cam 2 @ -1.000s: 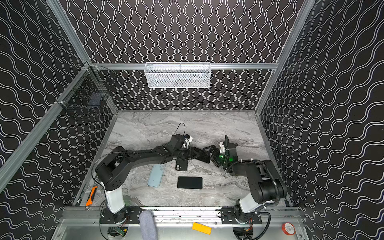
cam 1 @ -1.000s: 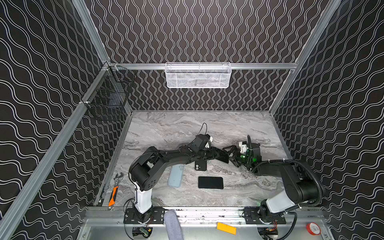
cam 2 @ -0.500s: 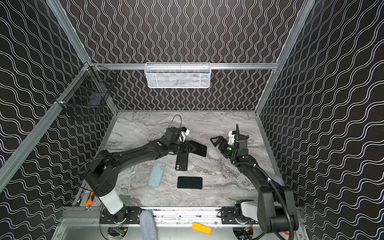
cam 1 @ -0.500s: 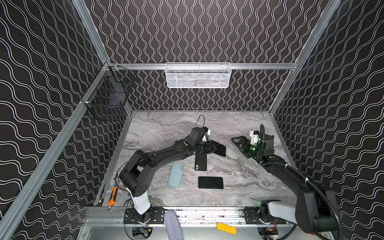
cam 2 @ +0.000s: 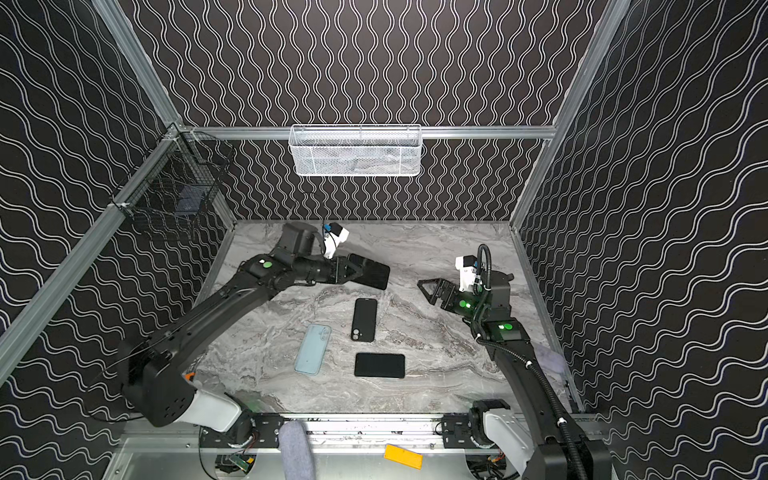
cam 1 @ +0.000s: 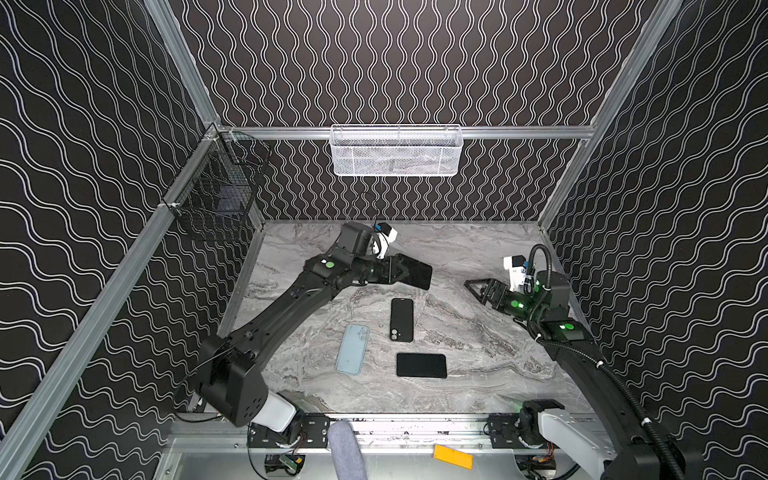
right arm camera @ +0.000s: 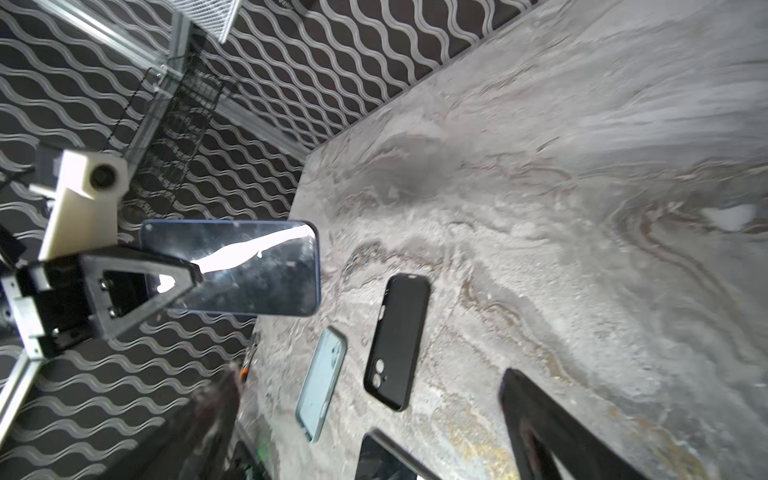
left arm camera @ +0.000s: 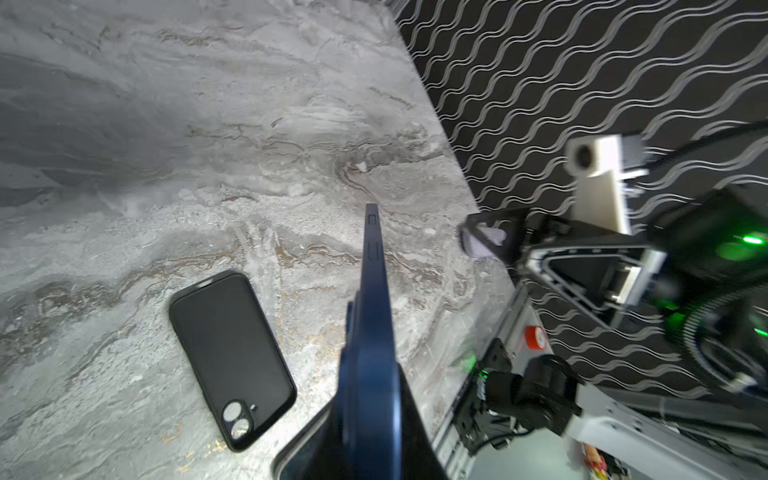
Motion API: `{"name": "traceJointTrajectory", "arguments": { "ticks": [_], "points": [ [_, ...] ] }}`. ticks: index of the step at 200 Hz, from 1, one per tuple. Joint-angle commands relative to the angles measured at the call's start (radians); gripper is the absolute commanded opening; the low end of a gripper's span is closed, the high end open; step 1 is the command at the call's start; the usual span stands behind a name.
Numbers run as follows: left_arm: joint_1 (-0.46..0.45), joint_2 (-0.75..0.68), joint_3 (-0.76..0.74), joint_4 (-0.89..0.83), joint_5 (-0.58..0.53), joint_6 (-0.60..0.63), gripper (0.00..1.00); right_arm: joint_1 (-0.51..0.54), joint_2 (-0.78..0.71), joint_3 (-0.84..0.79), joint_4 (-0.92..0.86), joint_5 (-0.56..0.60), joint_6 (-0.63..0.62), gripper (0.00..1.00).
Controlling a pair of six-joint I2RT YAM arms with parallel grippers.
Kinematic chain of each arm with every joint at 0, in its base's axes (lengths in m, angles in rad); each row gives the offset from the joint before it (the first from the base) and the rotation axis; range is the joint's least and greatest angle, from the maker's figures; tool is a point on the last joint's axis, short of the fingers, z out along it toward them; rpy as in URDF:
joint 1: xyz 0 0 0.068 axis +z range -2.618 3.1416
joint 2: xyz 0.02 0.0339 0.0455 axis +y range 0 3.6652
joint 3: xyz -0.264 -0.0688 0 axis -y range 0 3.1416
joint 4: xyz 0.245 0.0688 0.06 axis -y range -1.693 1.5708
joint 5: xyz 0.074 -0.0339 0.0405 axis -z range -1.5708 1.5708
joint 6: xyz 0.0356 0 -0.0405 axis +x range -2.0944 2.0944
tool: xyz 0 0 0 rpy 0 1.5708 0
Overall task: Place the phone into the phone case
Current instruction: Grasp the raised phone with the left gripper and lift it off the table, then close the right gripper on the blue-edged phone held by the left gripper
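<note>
My left gripper (cam 1: 405, 272) is shut on a dark blue phone (cam 1: 419, 272), holding it edge-up in the air above the marble table (cam 1: 478, 365). The wrist view looks along the phone's edge (left arm camera: 372, 299); its glossy screen (right arm camera: 257, 270) faces my right wrist camera. Below it a black phone case (cam 1: 402, 320) lies flat, camera holes toward the front, also seen as the black case (left arm camera: 232, 353). A light blue case (cam 1: 352, 349) lies to its left. My right gripper (cam 1: 477, 286) hovers open and empty to the right, well apart from the phone.
A second black phone (cam 1: 421, 365) lies flat near the front. A white mesh basket (cam 1: 395, 149) hangs on the back wall and a black wire basket (cam 1: 216, 199) on the left wall. An orange tool (cam 2: 189, 376) lies at the table's left edge.
The two grippers were close together low over the table's middle. The left one has risen and moved back with the phone; the right one has drawn away to the right, staying open.
</note>
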Motion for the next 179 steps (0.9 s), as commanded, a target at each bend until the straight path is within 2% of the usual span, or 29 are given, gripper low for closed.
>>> {"name": "traceJointTrajectory", "arguments": {
  "ticks": [1,33,61,100,137,160,179],
  "points": [
    [0.013,-0.015,0.019,-0.034,0.176,0.055,0.00,0.000,-0.011,-0.033,0.106,-0.148,0.017,1.00],
    [0.014,-0.057,-0.008,-0.028,0.253,0.039,0.00,0.002,-0.005,-0.108,0.325,-0.281,0.108,1.00],
    [0.018,-0.088,-0.094,0.130,0.336,-0.091,0.00,0.007,0.025,-0.178,0.624,-0.348,0.278,0.99],
    [0.016,-0.098,-0.169,0.352,0.410,-0.274,0.00,0.057,0.068,-0.171,0.776,-0.356,0.370,0.99],
    [0.011,-0.107,-0.198,0.469,0.423,-0.354,0.00,0.148,0.130,-0.153,0.862,-0.338,0.414,0.97],
    [0.004,-0.113,-0.208,0.502,0.426,-0.377,0.00,0.173,0.161,-0.156,0.967,-0.332,0.484,0.90],
    [0.004,-0.122,-0.257,0.620,0.425,-0.458,0.00,0.182,0.186,-0.150,1.069,-0.333,0.567,0.81]
  ]
}}
